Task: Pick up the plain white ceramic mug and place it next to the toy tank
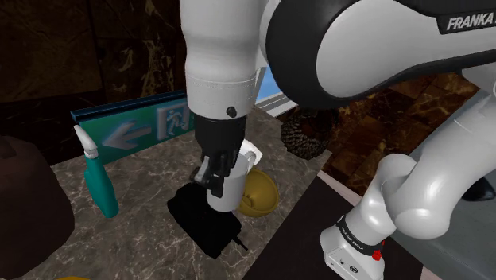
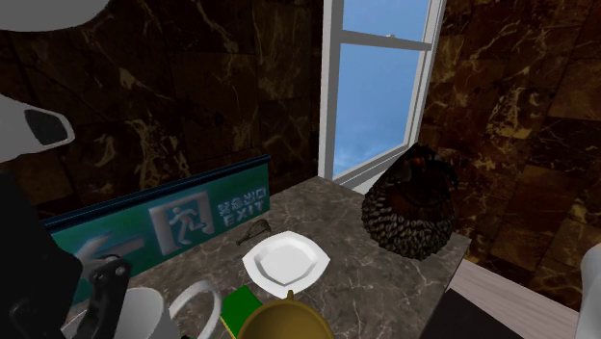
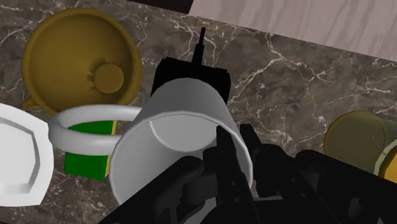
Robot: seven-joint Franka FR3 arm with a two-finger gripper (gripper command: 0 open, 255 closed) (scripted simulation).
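Observation:
My gripper [image 1: 216,179] is shut on the rim of the white mug [image 1: 228,189], one finger inside the wall and one outside. The mug hangs slightly tilted just above the black toy tank [image 1: 203,221], which lies on the dark marble counter [image 1: 143,239]. In the wrist view the mug [image 3: 175,137] covers most of the tank [image 3: 191,70], whose thin barrel sticks out past it. The mug's ring handle [image 3: 95,124] points away from the gripper [image 3: 245,159], toward a green block. The mug [image 2: 144,313] and gripper [image 2: 106,294] sit at the second exterior view's lower left.
A yellow bowl [image 1: 259,195] sits close beside the tank, with a green block [image 3: 89,156] and a white plate [image 2: 286,260] past it. A teal spray bottle [image 1: 98,179], a green exit sign [image 1: 131,127] and a dark pinecone-like lump [image 2: 411,204] stand around. The counter ends near the tank.

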